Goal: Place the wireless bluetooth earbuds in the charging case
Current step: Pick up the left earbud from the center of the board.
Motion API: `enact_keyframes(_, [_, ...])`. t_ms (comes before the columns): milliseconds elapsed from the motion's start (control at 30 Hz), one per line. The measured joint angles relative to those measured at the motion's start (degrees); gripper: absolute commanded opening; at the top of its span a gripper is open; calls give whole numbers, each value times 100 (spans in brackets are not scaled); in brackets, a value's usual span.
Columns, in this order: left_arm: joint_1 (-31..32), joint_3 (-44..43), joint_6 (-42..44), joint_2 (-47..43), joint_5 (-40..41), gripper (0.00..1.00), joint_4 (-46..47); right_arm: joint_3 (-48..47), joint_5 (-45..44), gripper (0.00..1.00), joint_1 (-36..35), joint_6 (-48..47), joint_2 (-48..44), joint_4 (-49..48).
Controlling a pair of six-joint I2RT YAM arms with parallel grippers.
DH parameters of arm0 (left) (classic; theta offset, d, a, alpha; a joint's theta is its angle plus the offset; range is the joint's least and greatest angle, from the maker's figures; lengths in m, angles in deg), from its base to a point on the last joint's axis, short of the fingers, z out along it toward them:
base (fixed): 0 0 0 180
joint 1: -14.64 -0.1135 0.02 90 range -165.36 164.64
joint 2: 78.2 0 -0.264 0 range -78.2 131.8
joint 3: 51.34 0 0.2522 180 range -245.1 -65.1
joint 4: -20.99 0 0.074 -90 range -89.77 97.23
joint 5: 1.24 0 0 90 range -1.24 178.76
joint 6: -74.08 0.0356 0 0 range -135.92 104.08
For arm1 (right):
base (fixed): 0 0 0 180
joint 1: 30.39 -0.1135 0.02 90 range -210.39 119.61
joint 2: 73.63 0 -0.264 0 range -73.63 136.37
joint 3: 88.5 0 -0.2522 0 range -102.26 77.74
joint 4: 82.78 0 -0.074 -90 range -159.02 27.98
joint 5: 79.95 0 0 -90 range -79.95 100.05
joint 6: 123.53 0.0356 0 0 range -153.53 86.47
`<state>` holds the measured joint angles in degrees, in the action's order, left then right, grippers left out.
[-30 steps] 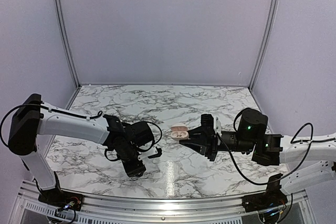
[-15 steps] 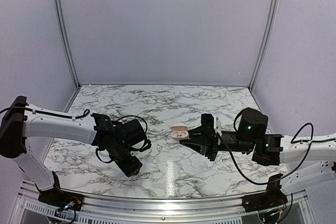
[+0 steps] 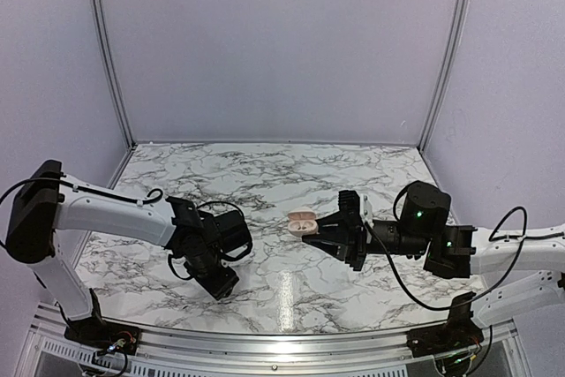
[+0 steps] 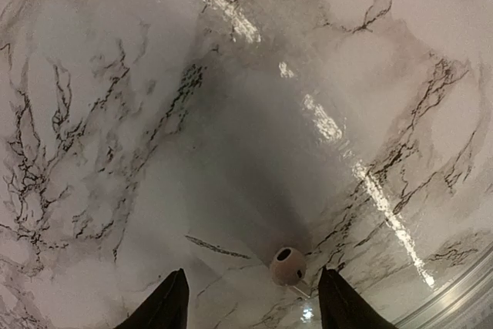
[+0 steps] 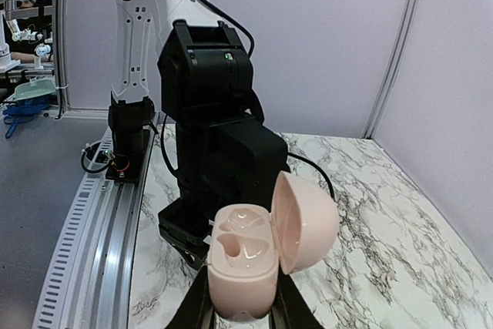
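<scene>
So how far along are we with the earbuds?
Done: the charging case is held by the shut right gripper, lid open. Both sockets look empty, so no earbud is in. In hand: the open left gripper hangs over a small pale round piece on the marble table; whether it is an earbud is unclear. Left: both insertions.

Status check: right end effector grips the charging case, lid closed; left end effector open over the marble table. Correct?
Not quite. The lid is open, not closed: the right wrist view shows it hinged back, exposing the pale sockets. The rest holds: the right end effector grips the charging case, and the left end effector is open over the marble table.
</scene>
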<state>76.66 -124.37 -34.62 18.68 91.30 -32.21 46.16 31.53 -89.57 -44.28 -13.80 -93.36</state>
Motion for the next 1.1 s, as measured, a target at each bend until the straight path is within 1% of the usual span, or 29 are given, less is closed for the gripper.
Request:
enact_keyframes(267, [116, 105, -46, 188, -162, 54, -48, 0, 4, 0, 28, 7, 0, 0])
enact_keyframes(700, [125, 105, -179, 170, -26, 34, -186, 0, 17, 0, 39, 28, 0, 0])
enact_keyframes(833, [101, 107, -170, 166, 98, 30, -289, 0, 33, 0, 59, 39, 0, 0])
enact_keyframes(967, [94, 105, -155, 166, 151, 29, -341, 0, 33, 0, 59, 46, 2, 2])
enact_keyframes(1100, [90, 90, -44, 160, 157, 32, -433, 0, 39, 0, 59, 48, 0, 2])
